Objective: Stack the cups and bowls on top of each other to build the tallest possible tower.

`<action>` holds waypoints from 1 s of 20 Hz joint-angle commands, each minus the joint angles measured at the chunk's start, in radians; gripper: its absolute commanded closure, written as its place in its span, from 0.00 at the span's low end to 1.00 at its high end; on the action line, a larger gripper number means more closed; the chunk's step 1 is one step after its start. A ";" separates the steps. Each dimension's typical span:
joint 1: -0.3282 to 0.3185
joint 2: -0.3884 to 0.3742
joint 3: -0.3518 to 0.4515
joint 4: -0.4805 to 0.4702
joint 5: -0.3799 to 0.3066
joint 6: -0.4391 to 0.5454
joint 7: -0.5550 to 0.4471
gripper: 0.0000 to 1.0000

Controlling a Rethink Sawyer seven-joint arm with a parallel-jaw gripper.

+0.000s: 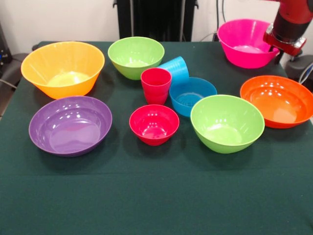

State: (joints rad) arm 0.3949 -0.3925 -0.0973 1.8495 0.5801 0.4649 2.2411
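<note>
The red cup [156, 84] stands upright mid-table. The sky-blue cup [175, 68] lies tilted behind it, against the small blue bowl [192, 95]. The small red bowl [154, 123] sits in front of the red cup. Around them stand a yellow-orange bowl [62, 68], a purple bowl [70, 124], two lime green bowls [136, 56] [227, 122], an orange bowl [277, 100] and a pink bowl [246, 41]. No bowl or cup is stacked on another. My gripper [282, 43] hangs at the top right, at the pink bowl's right rim, mostly hidden.
The dark green table [156, 196] has open cloth along its near side. The black pedestal [155, 19] stands at the far edge. The red and black arm [293, 17] comes down at the top right corner.
</note>
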 commanded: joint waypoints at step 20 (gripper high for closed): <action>-0.027 0.179 0.033 -0.014 -0.052 -0.110 0.106 1.00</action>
State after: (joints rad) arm 0.3949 -0.3850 -0.1124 1.8395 0.5797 0.4822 2.2411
